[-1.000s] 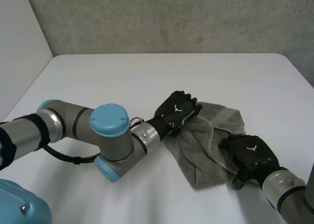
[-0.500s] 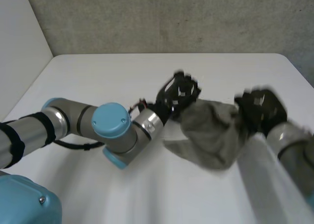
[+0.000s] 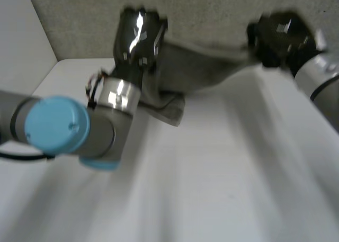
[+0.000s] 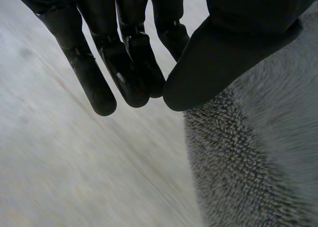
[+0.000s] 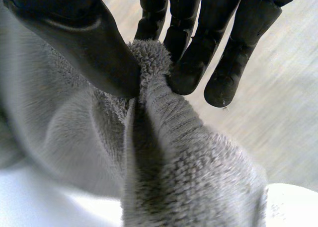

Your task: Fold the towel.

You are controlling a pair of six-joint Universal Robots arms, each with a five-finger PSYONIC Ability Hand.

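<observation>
**Towel held aloft between both hands, spread not yet clean**

Left side: the left arm (image 3: 79,128) reaches up over the table (image 3: 222,184), with the left hand (image 3: 139,33) high above its middle. In its wrist view the thumb (image 4: 233,43) is closed in against the fingers (image 4: 124,68), and towel pile lies right against the thumb. The exact pinch point is hidden behind the thumb. Judged from the cloth hanging from this hand, it grips one end of the towel.

Centre: the towel (image 3: 204,67) spans from hand to hand, clear of the table for most of its length. It is bunched rather than flat, and a loose flap hangs below the left hand, near or on the surface.

Right side: the right hand (image 3: 279,34) is at like height. Its thumb (image 5: 74,38) and fingers (image 5: 186,63) are pressed together on a gathered edge of the towel, a firm pinch.

Recommendation: the step in hand appears to be opening the cloth before laying it down. Keep both pinches closed, hold the hands level, and draw them apart until the sag goes. Lower the hanging flap first so it lands without a crease.
</observation>
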